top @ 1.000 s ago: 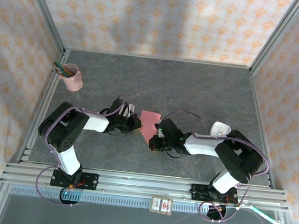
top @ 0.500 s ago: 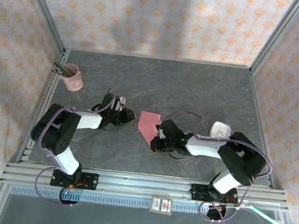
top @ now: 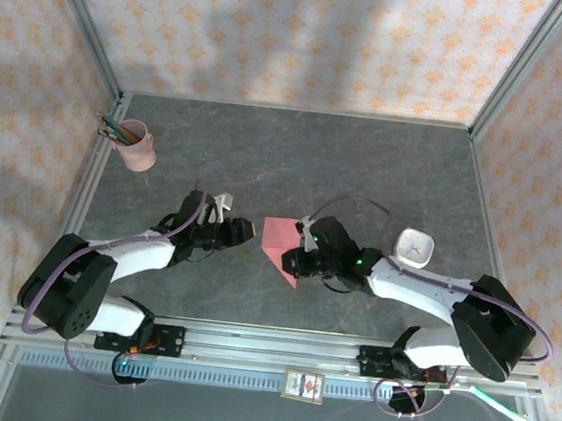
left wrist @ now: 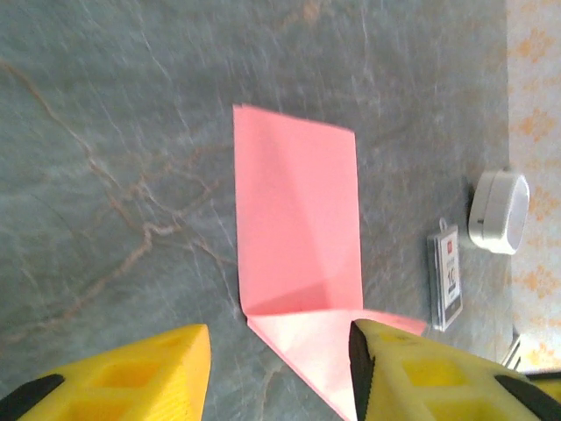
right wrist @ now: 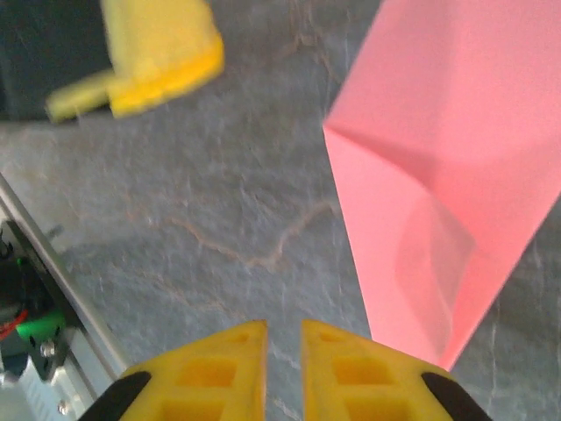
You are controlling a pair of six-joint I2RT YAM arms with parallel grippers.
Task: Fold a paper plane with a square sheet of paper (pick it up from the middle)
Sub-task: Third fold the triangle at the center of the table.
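Paper (top: 280, 239): lies folded, flat on table (top: 366, 169) at centre. At its 9 o'clock, left gripper (top: 247, 229), fingers wide apart, empty. At 5 o'clock, right gripper (top: 291, 262), fingers barely parted, gripping nothing.

Top view: high behind the 2 arm bases (top: 142, 337), looking down on the whole table (top: 366, 169), far off.
Left wrist view: close, looking down past the left claw (left wrist: 280, 351) at the pink paper (left wrist: 298, 210) just ahead of it.
Right wrist view: very close, over the right claw (right wrist: 283, 338), paper ahead to its right.
Shared: all 3 show the paper.
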